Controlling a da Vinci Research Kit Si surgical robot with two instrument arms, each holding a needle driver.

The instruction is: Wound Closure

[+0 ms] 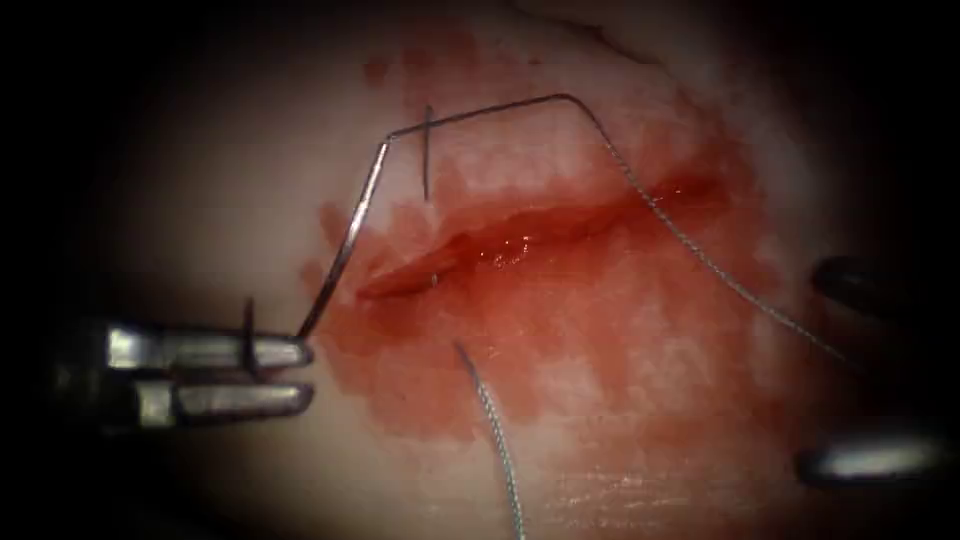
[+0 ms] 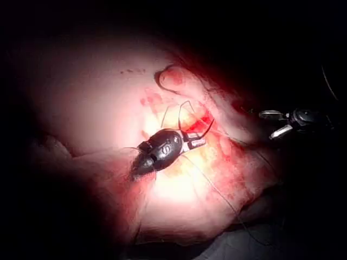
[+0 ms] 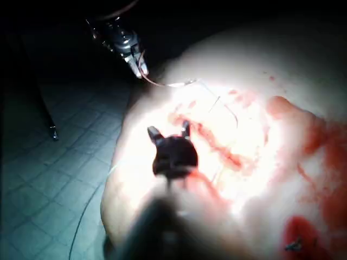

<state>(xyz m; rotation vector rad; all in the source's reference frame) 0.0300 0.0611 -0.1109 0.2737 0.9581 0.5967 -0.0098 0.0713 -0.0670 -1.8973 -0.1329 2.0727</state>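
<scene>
Endoscope view: the left pincer (image 1: pixel 305 375) grips the needle (image 1: pixel 345 245) near its tip, left of the cut (image 1: pixel 520 240). Clear of the tissue (image 1: pixel 620 400), the needle's curve runs up and rightward to the thread (image 1: pixel 700 255). The right pincer (image 1: pixel 830 375) is spread open, holding nothing.

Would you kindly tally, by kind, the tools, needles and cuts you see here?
Tools: 2, the left tool gripping the needle, and the right tool open, holding nothing.
Needles: 1, the needle, out of the tissue.
Cuts: 1, the cut.
Total: 4.
</scene>
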